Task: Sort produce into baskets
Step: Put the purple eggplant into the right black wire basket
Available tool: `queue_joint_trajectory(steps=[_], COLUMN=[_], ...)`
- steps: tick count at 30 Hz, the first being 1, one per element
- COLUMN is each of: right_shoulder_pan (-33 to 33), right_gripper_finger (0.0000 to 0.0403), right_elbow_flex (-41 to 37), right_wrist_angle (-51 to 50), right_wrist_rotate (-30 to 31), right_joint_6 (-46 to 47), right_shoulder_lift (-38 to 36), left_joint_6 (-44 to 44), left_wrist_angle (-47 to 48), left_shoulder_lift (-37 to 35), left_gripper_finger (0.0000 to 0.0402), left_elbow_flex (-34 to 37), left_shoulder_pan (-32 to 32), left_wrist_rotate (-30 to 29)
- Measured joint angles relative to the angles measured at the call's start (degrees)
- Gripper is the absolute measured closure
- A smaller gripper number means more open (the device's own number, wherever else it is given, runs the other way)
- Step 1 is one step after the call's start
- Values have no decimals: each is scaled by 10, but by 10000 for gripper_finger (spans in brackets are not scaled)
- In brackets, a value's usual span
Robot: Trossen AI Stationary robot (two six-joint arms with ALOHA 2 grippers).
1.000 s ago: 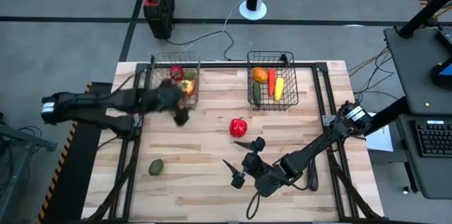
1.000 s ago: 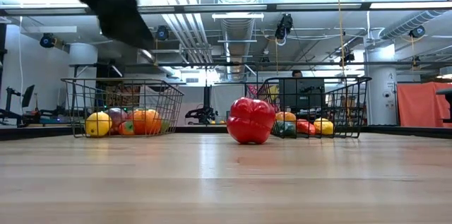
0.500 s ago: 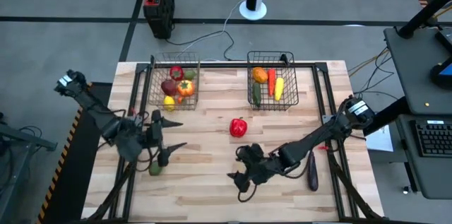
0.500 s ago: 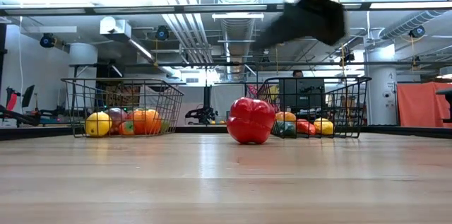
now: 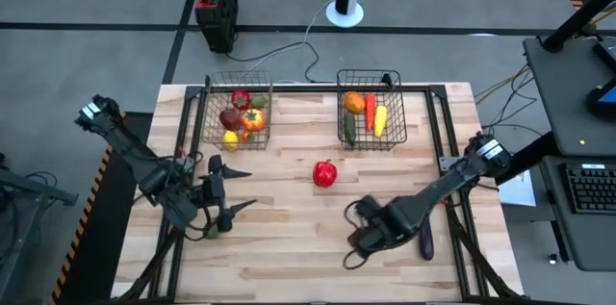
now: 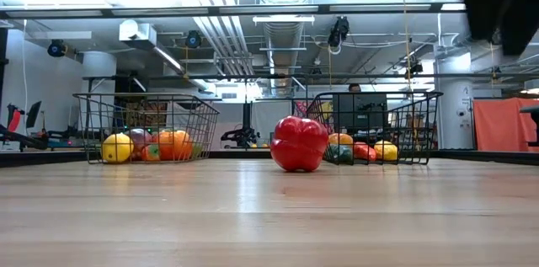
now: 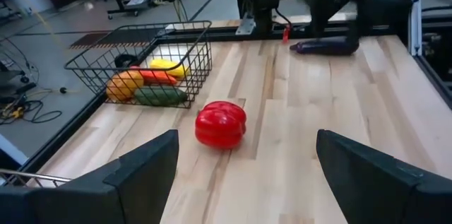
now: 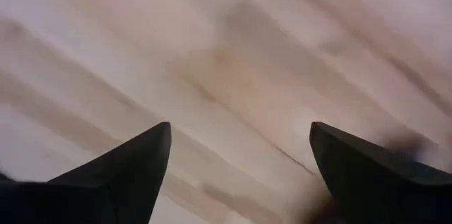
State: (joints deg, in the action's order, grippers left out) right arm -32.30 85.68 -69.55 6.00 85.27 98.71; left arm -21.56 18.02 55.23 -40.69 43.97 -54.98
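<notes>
Left gripper (image 5: 234, 190) wide open and empty above a green fruit (image 5: 211, 231) near the table's left front, right gripper (image 8: 236, 174) spread empty beside the eggplant (image 5: 425, 241), red pepper (image 5: 325, 173) mid-table before both part-filled baskets (image 5: 219, 124).

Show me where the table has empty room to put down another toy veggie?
Bare wood lies between the two baskets, and along the near edge between the left tool and right tool. It is crowded around the red pepper, and the purple eggplant beside the right tool.

Green produce (image 5: 211, 231) — half under left fingers (image 5: 234, 207)
</notes>
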Motion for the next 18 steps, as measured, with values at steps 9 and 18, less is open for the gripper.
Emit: queue_joint_trajectory(steps=[9,18], right_shoulder_pan=[-66,-110], right_gripper_finger=[87,81], right_elbow_flex=[38,-105], right_wrist_angle=[-179,-190], right_wrist_rotate=[-13,-31], right_joint_6=[129,244], right_shoulder_lift=[-33,-149], left_joint_6=[-2,0], left_wrist_angle=[0,-2], left_shoulder_lift=[16,16], left_gripper_finger=[86,86], left_elbow_flex=[0,0], left_shoulder_pan=[0,-1], left_wrist_rotate=[0,-6])
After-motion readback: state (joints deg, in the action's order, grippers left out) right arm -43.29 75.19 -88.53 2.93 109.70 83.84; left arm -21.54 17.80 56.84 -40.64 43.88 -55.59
